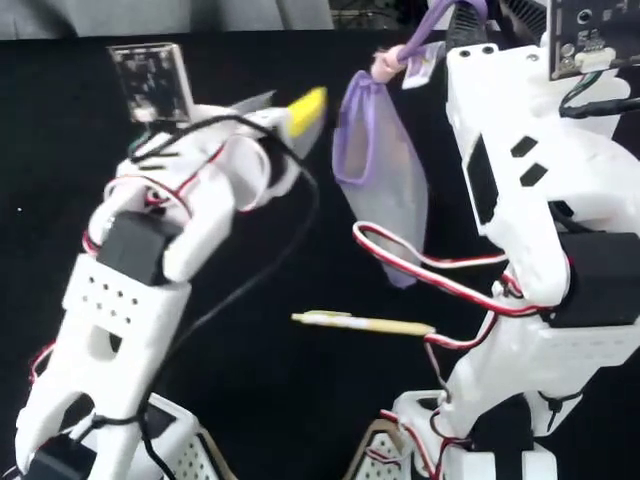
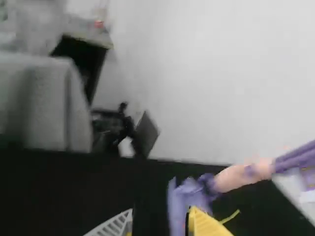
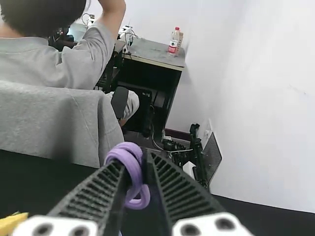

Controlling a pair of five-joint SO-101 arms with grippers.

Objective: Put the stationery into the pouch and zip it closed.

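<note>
The right gripper (image 3: 142, 184) is clamped on the strap loop (image 3: 129, 169) of the purple pouch (image 1: 382, 175), which hangs lengthwise, its mouth seemingly facing the left gripper (image 1: 285, 110) just beside it, which has a yellow fingertip and holds nothing, and a pen (image 1: 365, 323) lies crosswise below the pouch.

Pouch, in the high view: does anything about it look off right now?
Yes. The pouch hangs in mid-air instead of lying on the table, dangling slanted from its strap, which the right gripper pinches between shut jaws. The pen lies on the table below, outside it.
</note>
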